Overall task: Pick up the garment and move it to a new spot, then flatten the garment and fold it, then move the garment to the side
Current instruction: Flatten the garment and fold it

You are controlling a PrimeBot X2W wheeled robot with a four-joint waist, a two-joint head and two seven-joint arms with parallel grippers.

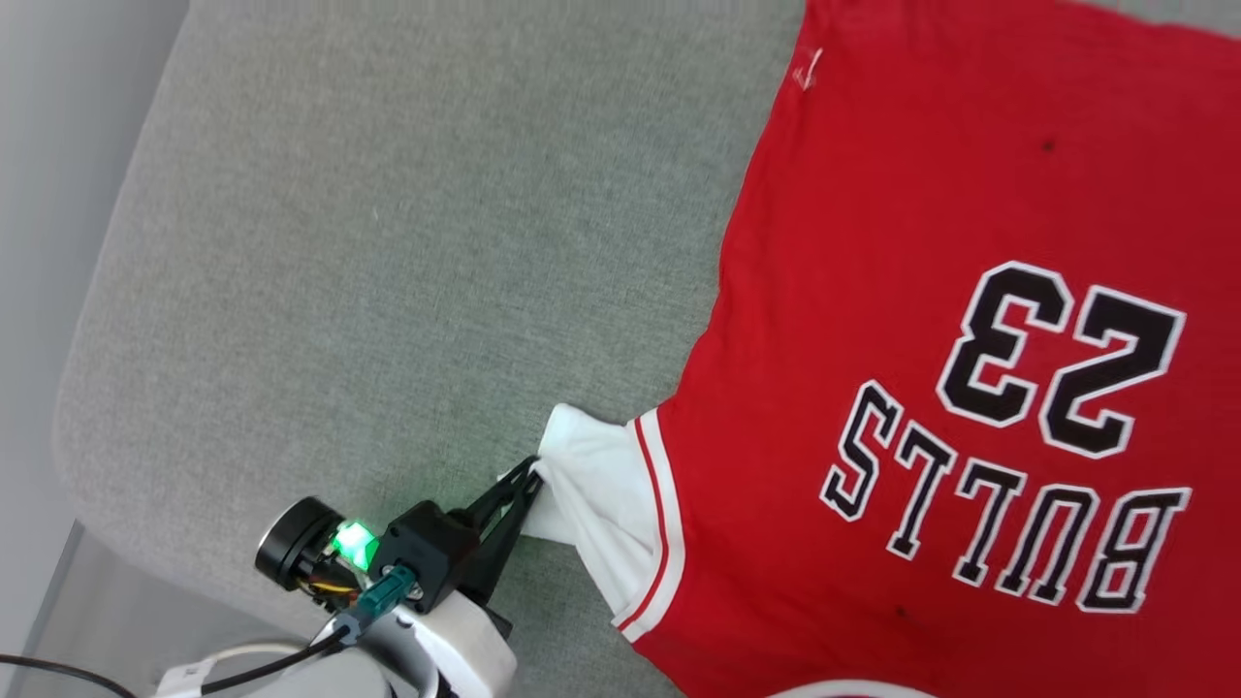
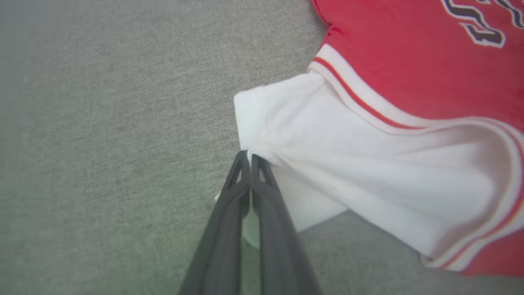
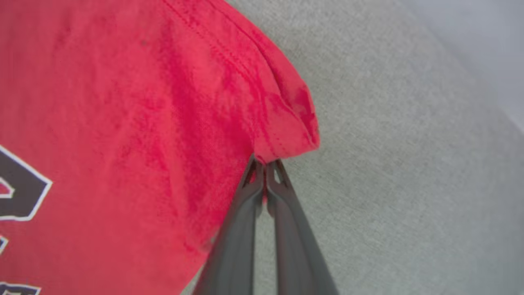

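Both tools clamped: left gripper (image 2: 249,157) pinches the garment (image 1: 873,242) at its white sleeve edge, right gripper (image 3: 265,164) a red corner. Garment lies spread on grey cushion (image 1: 388,242). Risk: shallow edge bites slipping under tension; uneven pull bunching cloth.

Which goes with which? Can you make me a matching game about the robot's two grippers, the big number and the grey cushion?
Things:
1. left gripper
2. right gripper
3. number 23
4. cushion

Colour or state:
A. grey all over
B. shut on a red corner of the garment
C. black, outlined in white
D. shut on the garment's white sleeve

Pairs: 1-D, 2-B, 3-C, 4-A
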